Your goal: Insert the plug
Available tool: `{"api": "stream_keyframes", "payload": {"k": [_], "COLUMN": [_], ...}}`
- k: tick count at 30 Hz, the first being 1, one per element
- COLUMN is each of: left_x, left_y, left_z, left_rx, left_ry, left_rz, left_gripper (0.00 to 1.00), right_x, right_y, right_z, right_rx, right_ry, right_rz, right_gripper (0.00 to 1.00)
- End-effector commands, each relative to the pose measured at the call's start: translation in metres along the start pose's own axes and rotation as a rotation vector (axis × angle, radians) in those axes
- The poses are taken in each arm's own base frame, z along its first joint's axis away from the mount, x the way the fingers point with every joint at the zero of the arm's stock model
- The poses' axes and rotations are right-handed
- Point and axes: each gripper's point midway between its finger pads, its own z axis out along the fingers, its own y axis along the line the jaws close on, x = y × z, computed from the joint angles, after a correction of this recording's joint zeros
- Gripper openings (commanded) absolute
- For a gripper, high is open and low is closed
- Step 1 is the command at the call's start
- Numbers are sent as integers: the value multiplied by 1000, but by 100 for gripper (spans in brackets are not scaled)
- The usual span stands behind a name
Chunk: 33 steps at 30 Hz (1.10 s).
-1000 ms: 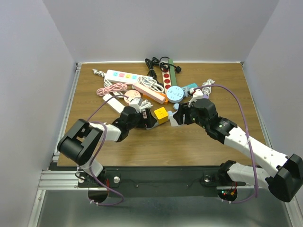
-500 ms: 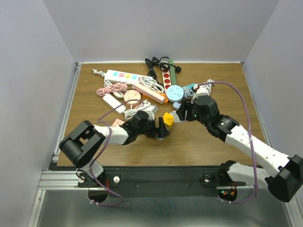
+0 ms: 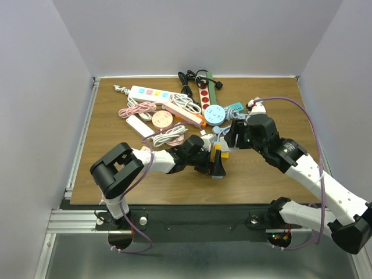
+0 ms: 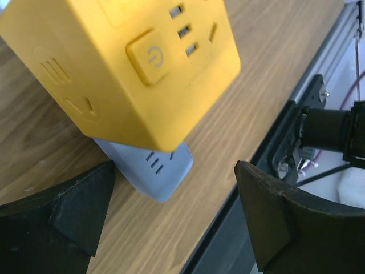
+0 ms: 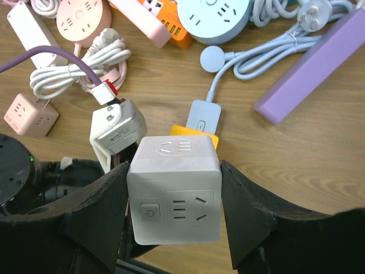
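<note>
My right gripper (image 5: 174, 171) is shut on a white cube socket (image 5: 174, 197) and holds it above the table, over a yellow cube socket (image 5: 194, 136). The yellow cube (image 4: 125, 63) rests on a flat light-blue plug body (image 4: 154, 171) whose blue cable runs back to a small round disc (image 5: 212, 57). My left gripper (image 4: 177, 188) is open, its fingers wide apart either side of the plug body's end, just short of the yellow cube. In the top view the left gripper (image 3: 216, 167) sits near the front edge and the right gripper (image 3: 231, 138) just behind it.
Several power strips, round sockets and coiled cables lie piled at the back: a white strip (image 3: 150, 93), a pink round socket (image 3: 163, 119), a blue round socket (image 3: 214, 114), a purple strip (image 5: 313, 68). A pink cube (image 5: 31, 111) lies to the left. The table's front edge (image 4: 268, 142) is close.
My left gripper has moved right and toward the front edge, and the yellow cube has moved with it. My right gripper with the white cube has shifted slightly right.
</note>
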Motion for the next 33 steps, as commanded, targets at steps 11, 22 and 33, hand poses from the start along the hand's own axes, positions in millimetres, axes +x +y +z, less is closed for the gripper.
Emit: {"api": "stream_keyframes", "payload": {"k": [11, 22, 33], "left_x": [-22, -62, -70], "left_y": [13, 51, 54], "left_z": [-76, -103, -104], "left_rx": [-15, -70, -71], "left_ry": [-155, -313, -327], "left_rz": [29, 5, -2], "left_gripper": [98, 98, 98], "right_x": [19, 67, 85], "right_y": [15, 18, 24], "right_z": [-40, -10, 21], "right_rx": [-22, -3, 60], "right_ry": [223, 317, 298], "right_rz": [173, 252, 203], "right_gripper": [0, 0, 0]}}
